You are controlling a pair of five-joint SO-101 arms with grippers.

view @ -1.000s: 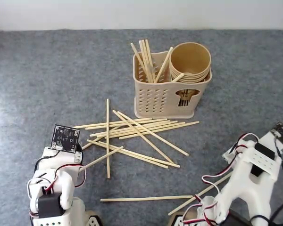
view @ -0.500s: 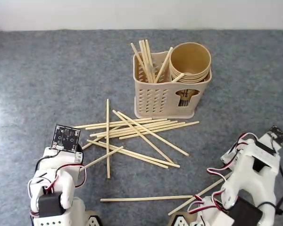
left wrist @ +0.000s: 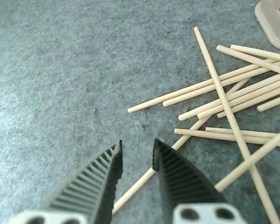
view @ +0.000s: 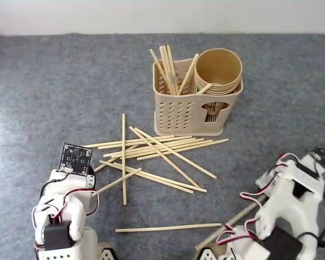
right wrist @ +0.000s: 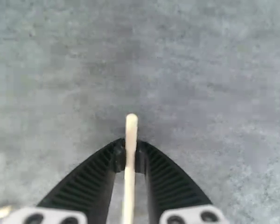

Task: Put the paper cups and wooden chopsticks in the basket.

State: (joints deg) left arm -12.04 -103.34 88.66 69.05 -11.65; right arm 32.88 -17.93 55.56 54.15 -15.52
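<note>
The beige basket (view: 188, 111) stands at the back middle, with stacked paper cups (view: 219, 69) and several wooden chopsticks (view: 170, 67) upright inside it. A loose pile of chopsticks (view: 157, 154) lies in front of it, also seen in the left wrist view (left wrist: 233, 102). My left gripper (left wrist: 136, 151) hovers open over the pile's near end, above one stick (left wrist: 135, 184), holding nothing. My right gripper (right wrist: 129, 150) is shut on a chopstick (right wrist: 130, 128) low over the carpet. That stick (view: 230, 221) runs out from under the right arm (view: 290, 208).
One single chopstick (view: 168, 228) lies flat near the front edge between the two arms. The left arm (view: 62, 208) sits at the front left. Grey carpet covers the table; a corner of the basket (left wrist: 275, 21) shows in the left wrist view.
The right arm has turned and settled lower toward the front edge, its wrist dropping a little. The left arm and the chopstick pile have not moved.
</note>
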